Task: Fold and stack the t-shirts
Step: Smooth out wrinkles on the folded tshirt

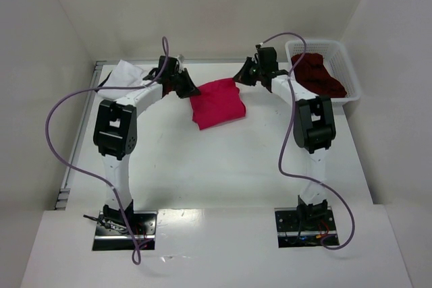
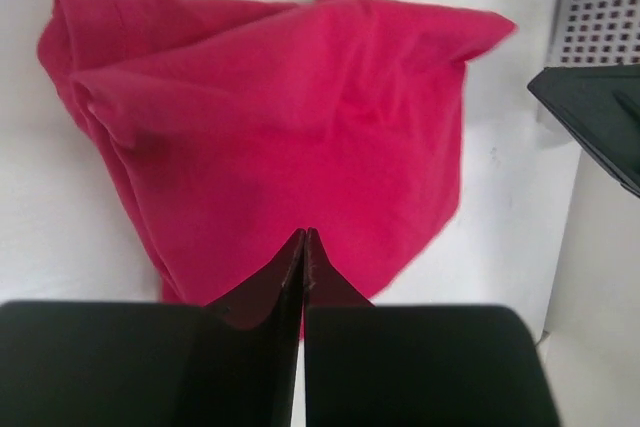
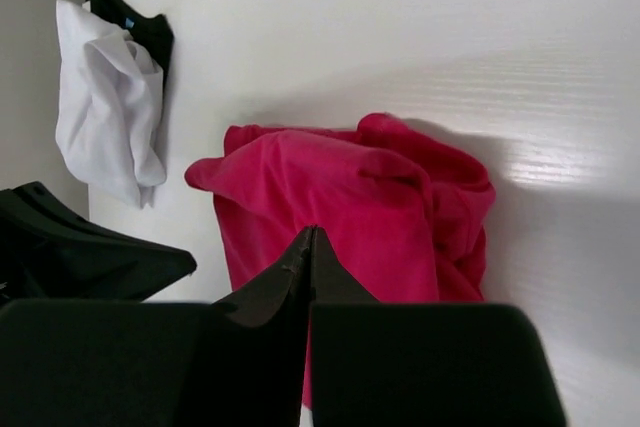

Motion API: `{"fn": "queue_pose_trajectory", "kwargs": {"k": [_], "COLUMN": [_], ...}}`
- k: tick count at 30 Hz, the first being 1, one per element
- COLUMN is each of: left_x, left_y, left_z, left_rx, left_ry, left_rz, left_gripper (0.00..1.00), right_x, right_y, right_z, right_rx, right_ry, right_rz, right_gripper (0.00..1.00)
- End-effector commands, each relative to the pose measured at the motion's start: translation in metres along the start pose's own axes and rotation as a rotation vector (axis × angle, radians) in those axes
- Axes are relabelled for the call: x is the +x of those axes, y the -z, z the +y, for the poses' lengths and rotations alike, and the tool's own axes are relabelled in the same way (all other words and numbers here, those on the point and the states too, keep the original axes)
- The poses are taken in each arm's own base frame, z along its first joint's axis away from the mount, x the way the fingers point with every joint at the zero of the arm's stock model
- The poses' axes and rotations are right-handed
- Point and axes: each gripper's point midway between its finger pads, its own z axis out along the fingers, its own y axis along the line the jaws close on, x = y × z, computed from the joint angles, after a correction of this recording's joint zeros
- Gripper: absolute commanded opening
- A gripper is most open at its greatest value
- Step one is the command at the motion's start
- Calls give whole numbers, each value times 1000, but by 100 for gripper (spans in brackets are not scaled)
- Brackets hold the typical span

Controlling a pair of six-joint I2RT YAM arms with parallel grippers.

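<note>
Only the top view shows the maroon t-shirt (image 1: 318, 75) in the basket (image 1: 310, 44). Left gripper (image 2: 305, 239) and right gripper (image 3: 310, 237), jaws pressed together and empty, flank the red t-shirt (image 2: 280, 117).

red tee (image 1: 217, 102) folded ctr, white tee (image 1: 125, 73) far-left, maroon tee (image 1: 317, 76) far-right

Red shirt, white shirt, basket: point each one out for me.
Red shirt (image 1: 217, 102), top view, middle of the cloth.
White shirt (image 3: 105, 97), right wrist view, middle of the white cloth.
Basket (image 1: 347, 69), top view, right wall.
</note>
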Motion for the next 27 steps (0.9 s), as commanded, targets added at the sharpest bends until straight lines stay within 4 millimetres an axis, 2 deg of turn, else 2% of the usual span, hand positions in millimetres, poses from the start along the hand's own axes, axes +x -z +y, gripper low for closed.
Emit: {"fn": "queue_pose_trajectory", "kwargs": {"k": [1,2,4,5,6,7,8,9,10,11,12,13,15,16,18,20,21,22,24,25,27], "left_x": [-11,-9,-10,-16,-19,-21,-19,-29,-32,-32,-38,-41,-41,-48,-52,-54,-52,-55,-58,-47,-42], "left_y": [-16,-24,-30,-35,-36,-39,-46,-44,-46,-48,-49,-48,-48,-44,-42,-34,-32,-19,-9,1,9], "left_z": [2,9,13,19,27,27,35,36,35,39,45,45,45,48,52,43,45,36,34,37,42], "left_rx": [25,9,-1,-5,-24,-23,-44,-43,-39,-57,-67,-78,-78,-78,-73,-55,-64,-52,-67,-85,-100], "left_ry": [21,36,48,53,65,75,83,86,84,88,93,84,84,88,85,69,70,62,55,62,58], "left_rz": [-7,-2,-3,-9,-14,-15,-9,-24,-29,-29,-42,-50,-50,-65,-64,-69,-73,-88,-122,-114,-140], "left_gripper": [4,4,4,4,4,5,7,12,15,18,21,24,27,27,36,45,58,62,71,81,88], "right_x": [5,11,5,13,13,5,16,16,3,12,10,0,1,-6,-6,-6,-7,-9,-12,-15,-19], "right_y": [-20,-24,-31,-41,-46,-49,-59,-63,-66,-74,-77,-78,-86,-86,-90,-93,-91,-90,-87,-82,-77], "right_z": [-1,-6,-4,-16,-17,-11,-24,-26,-17,-28,-28,-21,-26,-21,-22,-22,-20,-18,-16,-12,-9], "right_rx": [-37,-36,-43,-26,-26,-42,-19,-16,-33,-10,-11,-25,-22,-31,-30,-33,-33,-33,-27,-30,-25], "right_ry": [8,2,7,-5,-4,1,-14,-17,5,-10,-9,0,-2,4,3,0,0,0,11,21,25], "right_rz": [34,51,41,65,64,58,88,93,71,101,100,81,85,73,75,86,86,86,78,75,62], "right_gripper": [1,1,1,1,1,1,1,1,1,1,1,1,1,2,4,4,5,5,5,5,5]}}
